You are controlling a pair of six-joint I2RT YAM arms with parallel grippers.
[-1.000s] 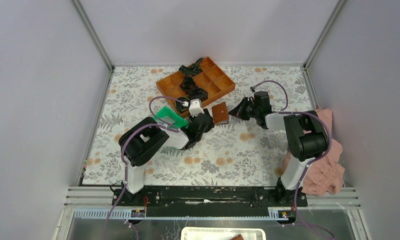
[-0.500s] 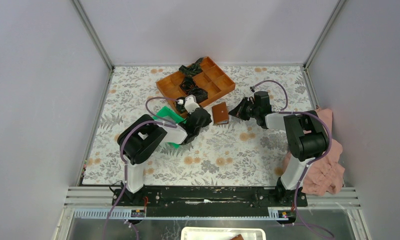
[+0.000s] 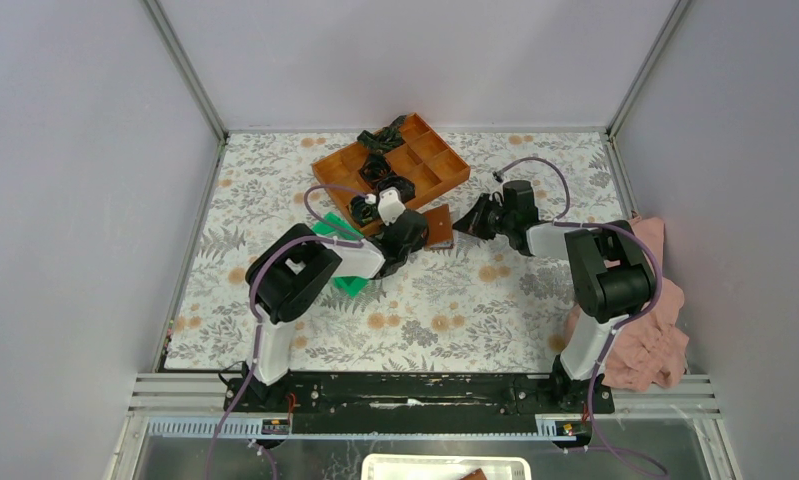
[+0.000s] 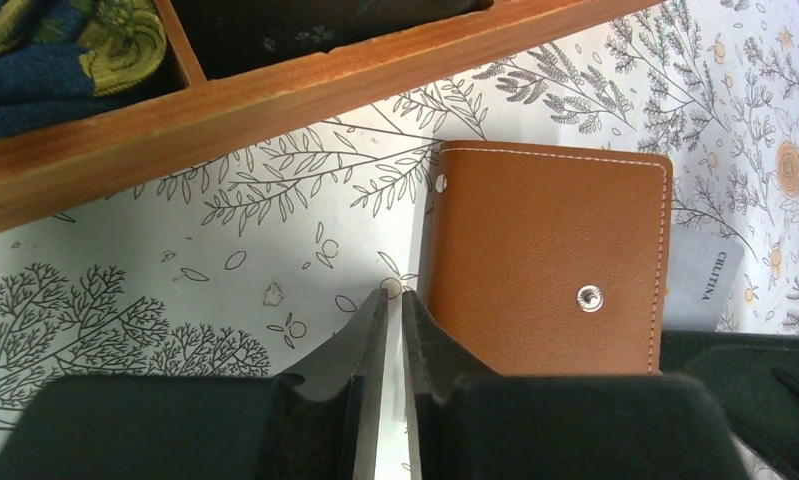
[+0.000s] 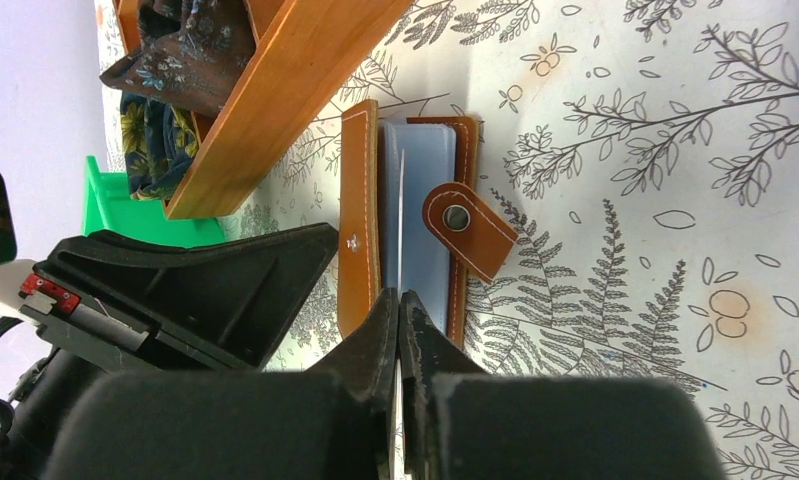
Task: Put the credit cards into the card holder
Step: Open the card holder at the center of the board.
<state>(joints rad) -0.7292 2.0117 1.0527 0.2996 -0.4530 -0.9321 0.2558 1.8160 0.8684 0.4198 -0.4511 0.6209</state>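
Right gripper clenched on credit card, edge-on inside open card holder. Left gripper nearly closed beside it, grasp: cannot tell. Orange tray just behind, toward table far edge.

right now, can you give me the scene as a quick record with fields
card holder: unsnapped, partly open, beside orange tray
card: edge-on, partway into holder
right fingers: shut on card
left fingers: almost closed beside holder; grip unclear
green tray: partly hidden by left arm
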